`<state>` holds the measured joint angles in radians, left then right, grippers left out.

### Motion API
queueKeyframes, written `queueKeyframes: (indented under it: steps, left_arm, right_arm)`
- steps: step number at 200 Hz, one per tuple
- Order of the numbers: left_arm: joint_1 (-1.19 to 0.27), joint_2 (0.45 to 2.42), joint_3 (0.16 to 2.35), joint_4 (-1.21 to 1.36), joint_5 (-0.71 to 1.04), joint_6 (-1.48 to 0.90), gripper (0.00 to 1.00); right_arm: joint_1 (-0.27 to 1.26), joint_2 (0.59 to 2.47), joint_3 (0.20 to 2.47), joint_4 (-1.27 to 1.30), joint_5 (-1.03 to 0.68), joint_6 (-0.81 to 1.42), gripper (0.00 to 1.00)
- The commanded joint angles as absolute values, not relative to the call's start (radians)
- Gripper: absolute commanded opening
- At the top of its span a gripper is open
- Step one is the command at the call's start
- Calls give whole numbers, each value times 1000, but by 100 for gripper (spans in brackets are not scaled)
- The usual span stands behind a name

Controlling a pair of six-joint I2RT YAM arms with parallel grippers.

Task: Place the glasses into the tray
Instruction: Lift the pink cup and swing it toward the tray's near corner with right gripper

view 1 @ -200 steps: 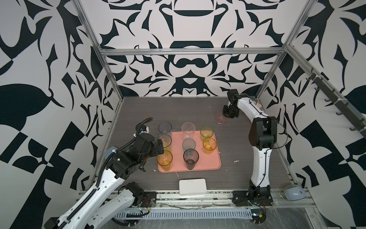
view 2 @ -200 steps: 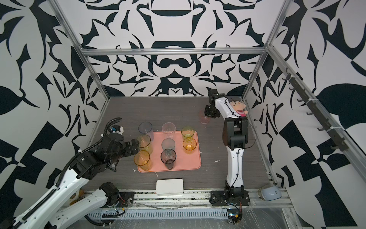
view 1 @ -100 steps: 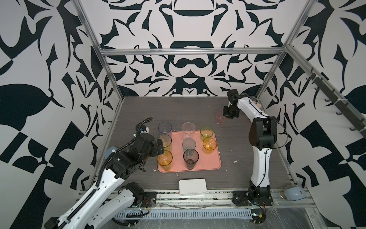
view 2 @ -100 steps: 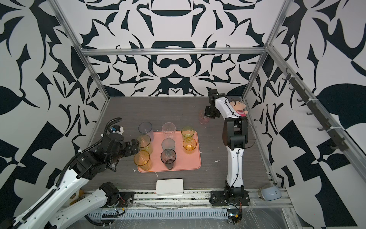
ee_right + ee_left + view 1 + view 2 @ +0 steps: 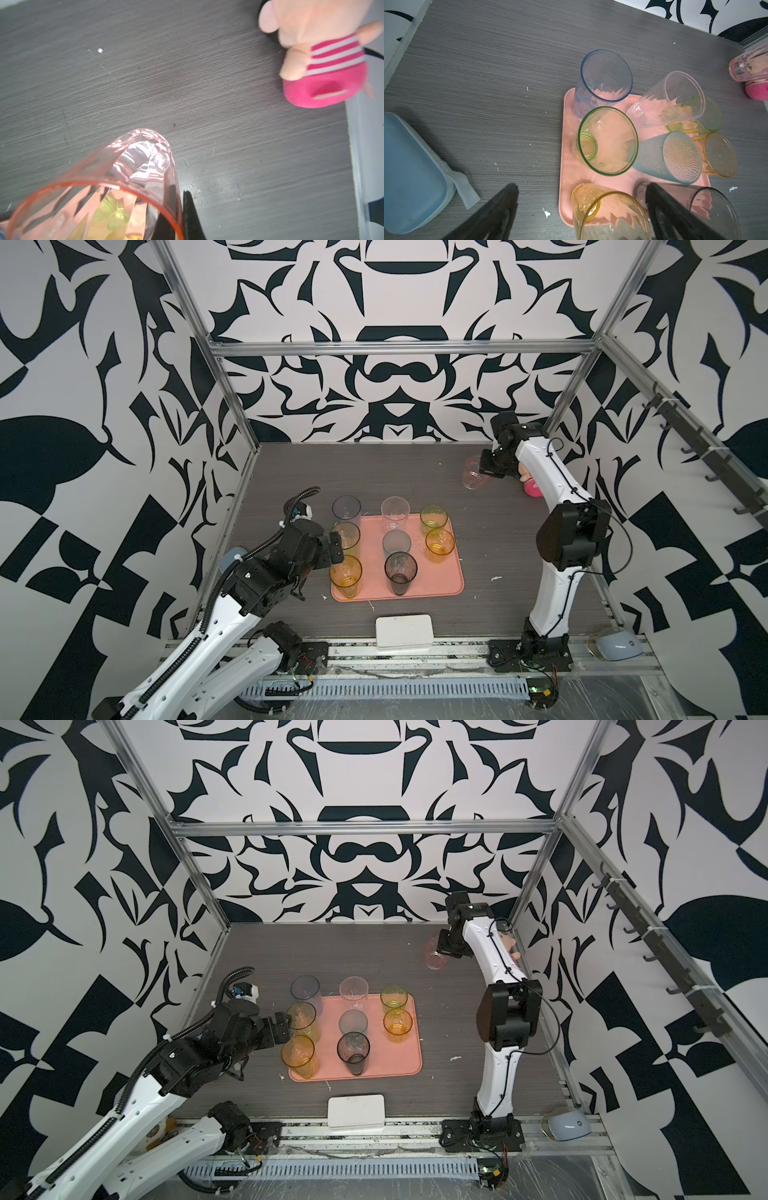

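While glasses stand on the tray, right gripper: pinches pink glass rim, upper right
left gripper: spread wide beside tray

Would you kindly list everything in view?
tray: one, salmon, mid-table.
blue-grey glass: one, far-left tray corner.
clear glass: one, tray rear.
short yellow-green glass: one, far-right tray corner.
tall yellow-green glass: one, tray left.
teal glass: one, tray middle.
short amber glass: one, tray right.
tall amber glass: one, near-left tray corner.
smoky glass: one, tray front.
pink glass: one, far right.
plush toy: one, pink, far right.
white box: one, front edge.
pale-blue container: one, left of tray.
left hand: open, beside tray.
right hand: gripping pink glass.
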<state>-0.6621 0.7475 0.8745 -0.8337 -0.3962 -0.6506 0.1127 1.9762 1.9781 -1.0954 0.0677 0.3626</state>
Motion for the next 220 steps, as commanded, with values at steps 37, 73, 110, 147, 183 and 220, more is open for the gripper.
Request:
queueKeyframes:
  steps: [37,73,110,147,183,220]
  left_arm:
    - [-660,732,895,-848,-400,-661,99]
    - [-660,730,890,-840,-393,-661,100]
    - [-660,730,884,-830,-389,-661,99]
    - [-660,735,879,-819,-381,-661,100]
    - [-660,757,877,-781,-368,-654,99]
    - [-660,765,876,-766,-361,-654,100]
  right_arm:
    - [118,1741,1904,-1169,32,361,0]
    - [118,1579,1815,-1180,0,361,0]
    - [119,1410,1705,-1225,-34,359,0]
    - [120,1230,1578,-1262,-59,363,0]
    - [134,1102,1506,-1305,-90,383,0]
    - [183,974,1414,-1325,-95,433,0]
